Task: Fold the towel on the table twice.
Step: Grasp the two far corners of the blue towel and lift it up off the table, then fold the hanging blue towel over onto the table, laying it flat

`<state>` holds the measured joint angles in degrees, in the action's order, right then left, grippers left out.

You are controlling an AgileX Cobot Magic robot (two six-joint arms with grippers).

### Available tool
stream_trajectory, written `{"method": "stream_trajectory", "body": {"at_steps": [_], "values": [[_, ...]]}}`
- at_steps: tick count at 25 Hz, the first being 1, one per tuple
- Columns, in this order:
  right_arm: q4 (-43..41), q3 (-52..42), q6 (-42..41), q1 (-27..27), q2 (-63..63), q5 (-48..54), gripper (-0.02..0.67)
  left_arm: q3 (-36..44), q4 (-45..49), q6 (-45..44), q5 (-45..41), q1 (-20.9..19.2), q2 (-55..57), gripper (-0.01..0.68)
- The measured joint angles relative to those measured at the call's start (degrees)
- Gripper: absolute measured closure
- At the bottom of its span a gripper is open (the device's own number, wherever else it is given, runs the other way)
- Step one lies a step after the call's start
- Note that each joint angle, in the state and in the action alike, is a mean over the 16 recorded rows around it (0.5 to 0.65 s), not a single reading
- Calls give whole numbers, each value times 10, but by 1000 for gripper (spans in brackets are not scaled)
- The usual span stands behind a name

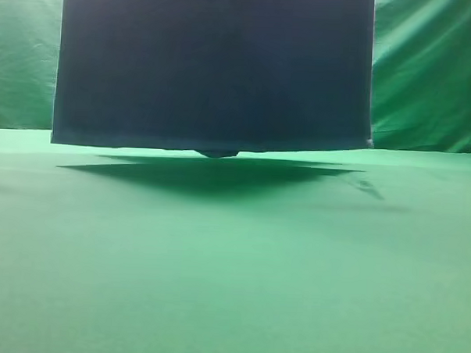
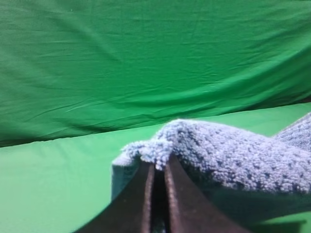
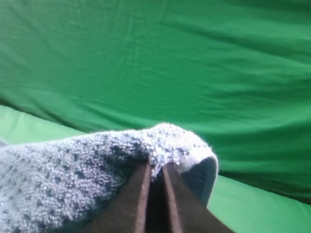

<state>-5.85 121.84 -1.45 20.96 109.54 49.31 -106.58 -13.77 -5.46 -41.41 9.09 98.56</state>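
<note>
The towel (image 1: 214, 66) hangs as a broad dark sheet across the upper part of the exterior high view, its lower edge just above the green table (image 1: 231, 270) and casting a shadow there. Neither gripper shows in that view. In the left wrist view my left gripper (image 2: 159, 167) is shut on a bunched corner of the blue-grey waffle-weave towel (image 2: 228, 155), which trails off to the right. In the right wrist view my right gripper (image 3: 154, 170) is shut on the other corner of the towel (image 3: 63, 179), which runs off to the left.
A wrinkled green backdrop sheet (image 1: 427, 75) stands upright behind the table and fills the background of both wrist views. A small dark object (image 1: 218, 154) peeks out under the towel's lower edge at the middle.
</note>
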Motion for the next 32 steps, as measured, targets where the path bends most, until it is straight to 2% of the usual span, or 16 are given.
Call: {"method": "stream_trajectory", "body": {"at_steps": [7, 14, 19, 25, 32], "values": [[-3, 21, -10, -1, 15, 65, 649, 61, 11, 1, 27, 0, -18, 673], [-2, -26, -3, 1, -12, 114, 649, 123, 8, -6, 11, 0, -59, 673], [-3, -116, 14, 6, -68, 101, 649, 136, -1, -12, -30, 0, -89, 673], [-6, -275, 41, 12, -160, 44, 649, 154, -18, -18, -73, 0, -123, 673], [-3, -448, 70, 17, -264, -24, 649, 258, -45, -19, -60, 2, -194, 673]]}}
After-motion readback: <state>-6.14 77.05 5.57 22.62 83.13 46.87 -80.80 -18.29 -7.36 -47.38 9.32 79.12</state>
